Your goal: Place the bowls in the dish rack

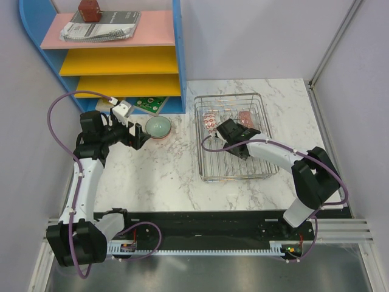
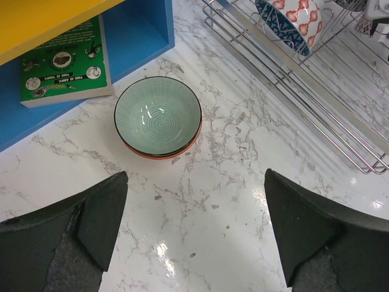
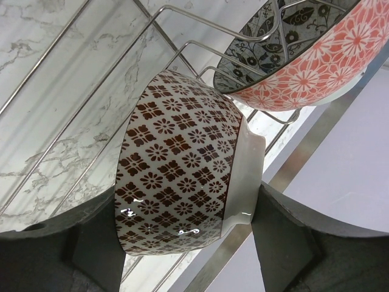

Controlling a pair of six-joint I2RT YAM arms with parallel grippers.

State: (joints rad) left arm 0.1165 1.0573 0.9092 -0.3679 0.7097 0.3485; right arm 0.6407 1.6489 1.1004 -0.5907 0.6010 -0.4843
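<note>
**Left gripper (image 2: 196,182).** The jaws are standing at full spread with nothing between them, above the bare table (image 2: 231,201). The green bowl (image 2: 158,118) is sitting ahead of the fingers and slightly to their left. It is upright and nested in a second bowl (image 2: 163,156), of which only an orange-red edge is showing.

**Right gripper (image 3: 188,204).** A brown bowl (image 3: 176,164) is being held on its side between the fingers, inside the rack (image 3: 182,15). The jaws are standing fairly wide around it. A red bowl (image 3: 304,73) is standing on edge just ahead and to the right. Whether it is touching the brown one cannot be told.

**Handling, as judged.**
- The bowls are being taken for glazed ceramic: rigid, moderately heavy and slippery under the pads.
- They are being judged liable to chip against the wire or against each other.
- For the green bowl, a pinch on the wall at the rim is being advised, with one finger inside and one outside.
- The nested pair may lift together and then part. The upper bowl alone is therefore being recommended for the grip.
</note>
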